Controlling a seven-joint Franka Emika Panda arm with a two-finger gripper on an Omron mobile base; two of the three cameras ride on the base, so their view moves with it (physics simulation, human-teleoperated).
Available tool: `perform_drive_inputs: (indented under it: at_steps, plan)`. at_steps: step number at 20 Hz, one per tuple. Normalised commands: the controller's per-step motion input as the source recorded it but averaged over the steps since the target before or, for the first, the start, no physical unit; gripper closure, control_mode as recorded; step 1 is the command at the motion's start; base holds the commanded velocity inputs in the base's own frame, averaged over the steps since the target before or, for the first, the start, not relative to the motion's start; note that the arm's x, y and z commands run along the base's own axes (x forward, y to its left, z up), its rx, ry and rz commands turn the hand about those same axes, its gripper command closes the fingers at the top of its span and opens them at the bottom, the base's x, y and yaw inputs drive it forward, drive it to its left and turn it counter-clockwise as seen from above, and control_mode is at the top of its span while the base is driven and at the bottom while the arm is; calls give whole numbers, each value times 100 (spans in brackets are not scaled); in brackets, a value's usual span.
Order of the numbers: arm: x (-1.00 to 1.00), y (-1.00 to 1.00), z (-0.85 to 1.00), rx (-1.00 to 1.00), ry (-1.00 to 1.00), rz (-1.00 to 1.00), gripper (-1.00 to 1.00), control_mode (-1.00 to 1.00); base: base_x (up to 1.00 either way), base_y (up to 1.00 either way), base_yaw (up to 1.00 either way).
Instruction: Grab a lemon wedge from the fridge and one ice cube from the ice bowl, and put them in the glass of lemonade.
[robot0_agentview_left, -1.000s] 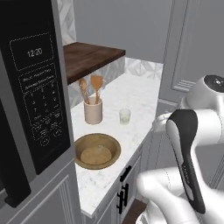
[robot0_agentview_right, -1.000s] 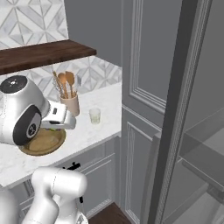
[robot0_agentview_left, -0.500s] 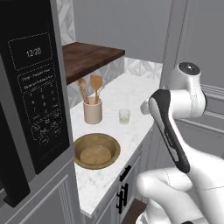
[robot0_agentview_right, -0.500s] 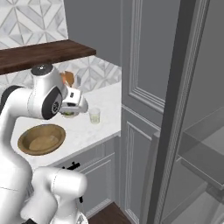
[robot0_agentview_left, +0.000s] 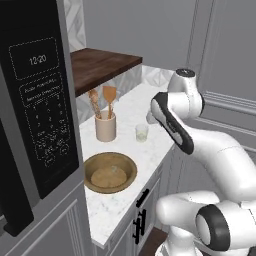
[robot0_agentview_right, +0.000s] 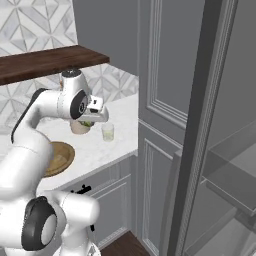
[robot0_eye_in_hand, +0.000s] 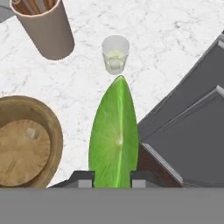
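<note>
The arm has swung right toward the glass of lemonade (robot0_eye_in_hand: 115, 54) at upper centre. The claw (robot0_eye_in_hand: 113, 178) grips the lemon wedge (robot0_eye_in_hand: 114, 135), light, slippery, pinched at its base.

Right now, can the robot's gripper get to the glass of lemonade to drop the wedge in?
Probably yes. The gripper, shut on the wedge, hangs above the counter near the glass, with nothing between them.

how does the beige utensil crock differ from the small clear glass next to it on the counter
The beige utensil crock is opaque, taller and wider, holding wooden spatulas. The small clear glass of lemonade is see-through, shorter, with pale yellowish liquid. Both stand upright, apart, on the white marble counter.
</note>
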Motion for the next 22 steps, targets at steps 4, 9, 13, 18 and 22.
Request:
perform_drive_inputs:
  at_steps: [4,9,13,18,22]
  plan:
    - [100,30,-47,0,25,0,100,-100,0,0,0]
    - [96,1,-53,0,21,0,100,-100,0,0,0]
    - [54,0,2,0,6,0,100,-100,0,0,0]
    - [41,0,-6,0,0,0,100,-100,0,0,0]
    - [16,0,-39,0,-8,0,100,-100,0,0,0]
